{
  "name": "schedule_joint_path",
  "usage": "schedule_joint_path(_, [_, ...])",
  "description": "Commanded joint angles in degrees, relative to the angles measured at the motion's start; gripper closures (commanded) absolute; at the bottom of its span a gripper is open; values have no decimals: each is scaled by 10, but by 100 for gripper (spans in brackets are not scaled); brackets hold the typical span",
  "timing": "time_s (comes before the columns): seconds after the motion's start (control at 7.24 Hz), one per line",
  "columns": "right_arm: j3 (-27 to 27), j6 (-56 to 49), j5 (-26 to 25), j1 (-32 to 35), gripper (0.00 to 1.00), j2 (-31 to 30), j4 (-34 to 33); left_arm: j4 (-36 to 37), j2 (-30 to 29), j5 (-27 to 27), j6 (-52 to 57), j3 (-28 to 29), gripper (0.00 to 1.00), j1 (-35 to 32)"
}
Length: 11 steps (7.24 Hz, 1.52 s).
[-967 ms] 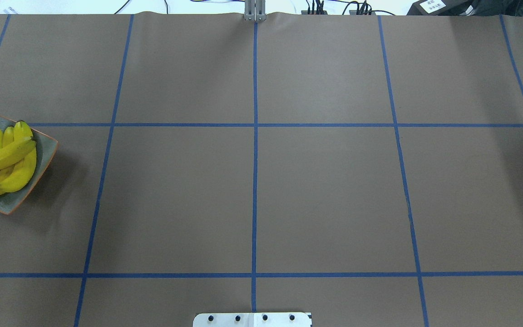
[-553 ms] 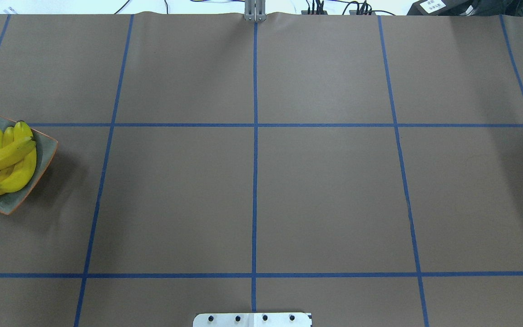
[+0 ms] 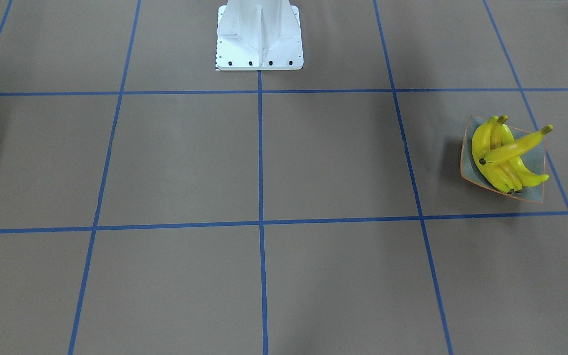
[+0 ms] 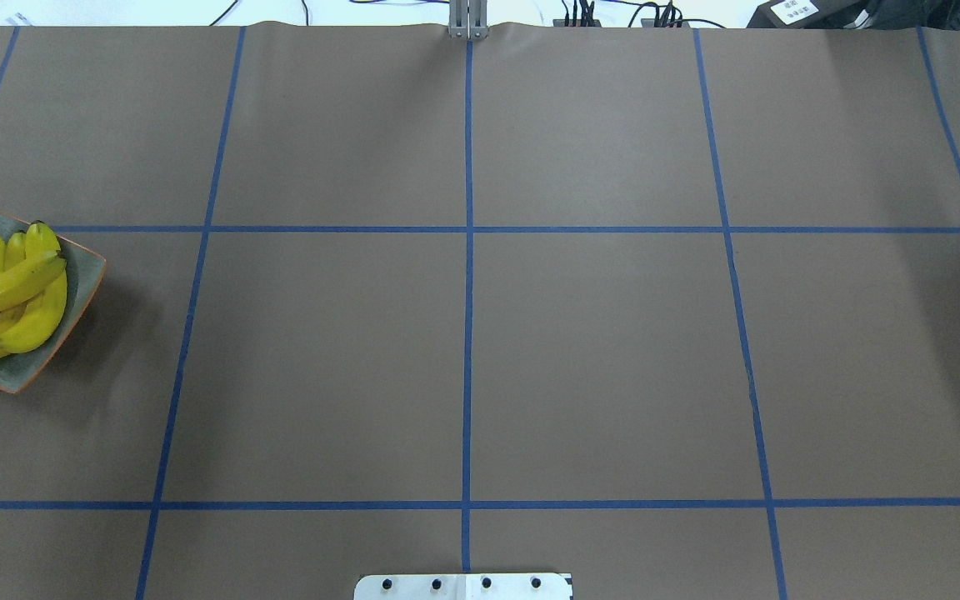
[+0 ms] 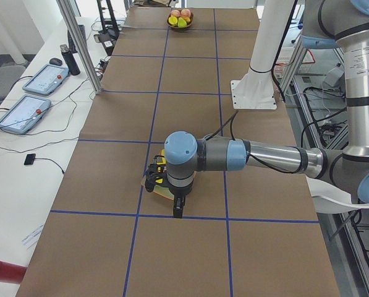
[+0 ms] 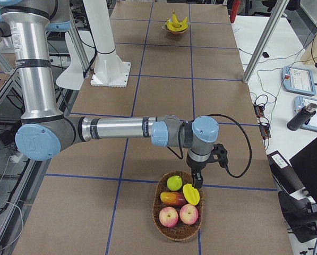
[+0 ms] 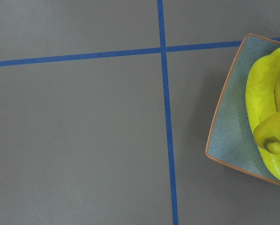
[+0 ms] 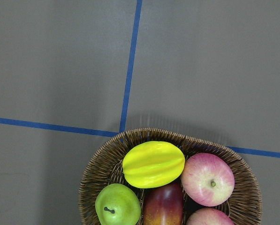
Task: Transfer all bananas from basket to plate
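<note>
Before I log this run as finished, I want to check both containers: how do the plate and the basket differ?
Shape: the plate is square and shallow; the basket is round and deeper.
Material: the plate is glossy grey-green with an orange rim; the basket is brown wicker.
Contents: the plate holds four bananas; the basket holds other fruit, no banana visible.
Both hold fruit and sit on the brown table.
</note>
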Motion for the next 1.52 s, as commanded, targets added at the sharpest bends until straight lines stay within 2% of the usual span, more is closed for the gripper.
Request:
schedule_joint_path(0.0, [-1, 1, -1, -1, 0, -6, 0, -3, 13, 0, 0, 4, 0, 1])
schedule_joint_path(1.38, [6, 1, 0, -1, 0, -39, 1, 1, 23, 0, 1, 11, 0, 1])
